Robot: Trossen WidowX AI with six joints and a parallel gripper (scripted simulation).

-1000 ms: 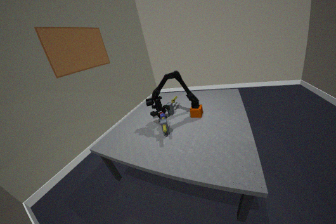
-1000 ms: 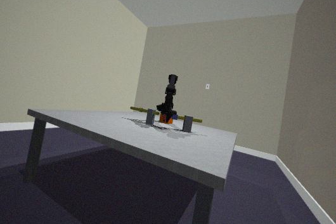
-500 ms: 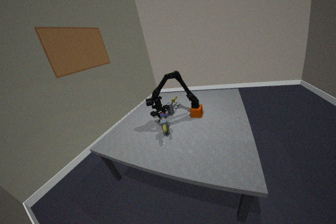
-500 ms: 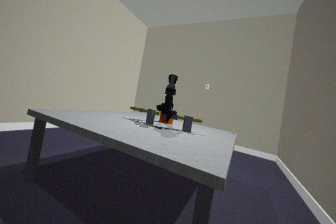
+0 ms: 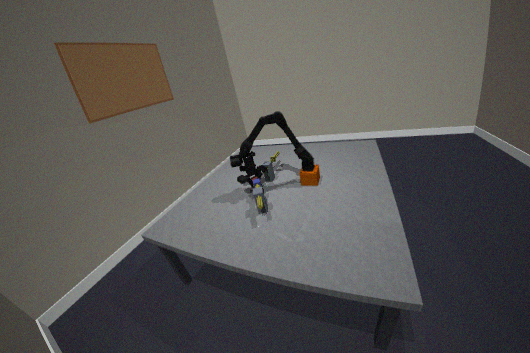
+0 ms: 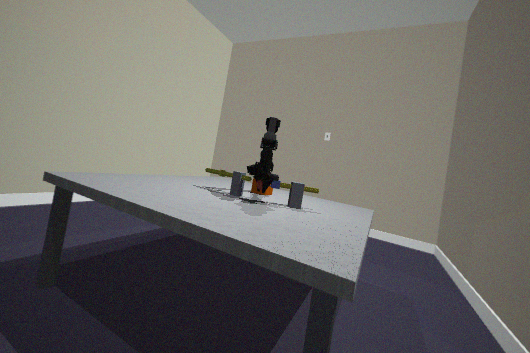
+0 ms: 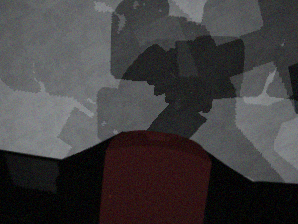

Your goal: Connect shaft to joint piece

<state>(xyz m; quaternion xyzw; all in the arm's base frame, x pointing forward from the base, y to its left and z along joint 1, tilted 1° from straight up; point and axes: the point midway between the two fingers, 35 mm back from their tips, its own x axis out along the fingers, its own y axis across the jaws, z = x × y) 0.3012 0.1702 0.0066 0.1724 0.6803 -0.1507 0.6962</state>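
My gripper (image 5: 254, 180) (image 6: 268, 181) is shut on the joint piece (image 5: 257, 183) (image 6: 275, 184), which sits low over the table between the two grey blocks. In the wrist view the joint piece (image 7: 155, 175) shows as a dark red slab between my black fingers, with only shadows on the table beyond it. One yellow shaft (image 5: 260, 201) (image 6: 306, 188) lies in the nearer grey block (image 5: 263, 206) (image 6: 296, 195). The other yellow shaft (image 5: 274, 157) (image 6: 220, 172) runs through the farther grey block (image 5: 270, 172) (image 6: 236, 184). The joint's opening is hidden.
The arm's orange base (image 5: 309, 175) (image 6: 258, 188) stands on the grey table (image 5: 320, 235) (image 6: 280, 235) behind the blocks. The table's left edge lies close to the wall.
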